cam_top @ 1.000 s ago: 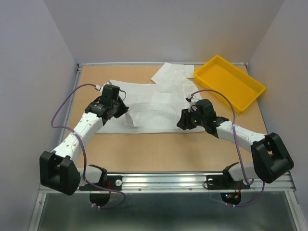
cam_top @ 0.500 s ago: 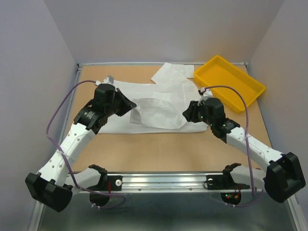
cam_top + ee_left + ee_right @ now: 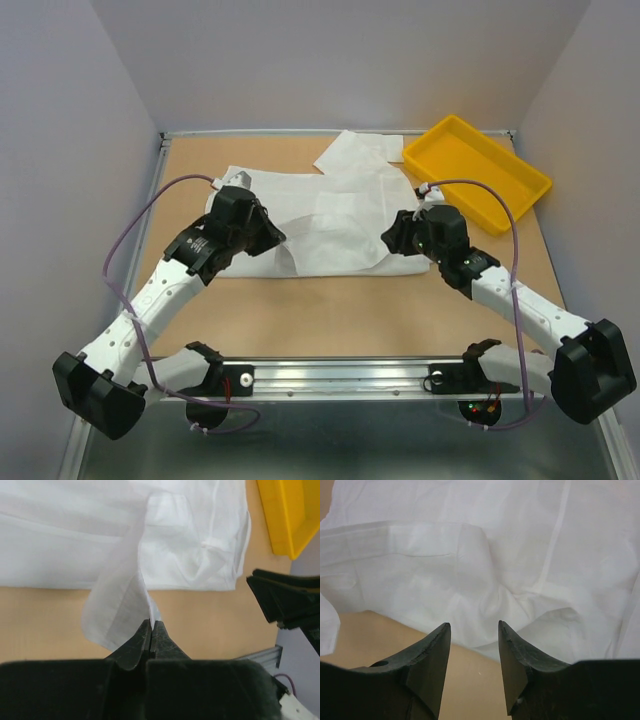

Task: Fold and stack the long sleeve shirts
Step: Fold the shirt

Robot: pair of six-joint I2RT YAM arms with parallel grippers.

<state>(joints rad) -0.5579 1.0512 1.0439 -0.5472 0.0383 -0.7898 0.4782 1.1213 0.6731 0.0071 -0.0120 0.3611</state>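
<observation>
A white long sleeve shirt (image 3: 340,215) lies spread across the middle and back of the table, partly folded. It fills the top of the left wrist view (image 3: 190,540) and the right wrist view (image 3: 485,555). My left gripper (image 3: 268,232) is shut on a sleeve end (image 3: 122,605) of the shirt and holds it lifted over the shirt's left part. My right gripper (image 3: 392,238) is open and empty, well above the shirt's near right edge (image 3: 470,642).
A yellow tray (image 3: 476,172) stands at the back right, empty, also in the left wrist view (image 3: 287,515). Bare tan table (image 3: 340,315) lies between the shirt and the arm bases. Grey walls close the back and both sides.
My left gripper first moved up, then came back right and toward me with the sleeve. My right gripper moved right and back, then held near the shirt's right edge.
</observation>
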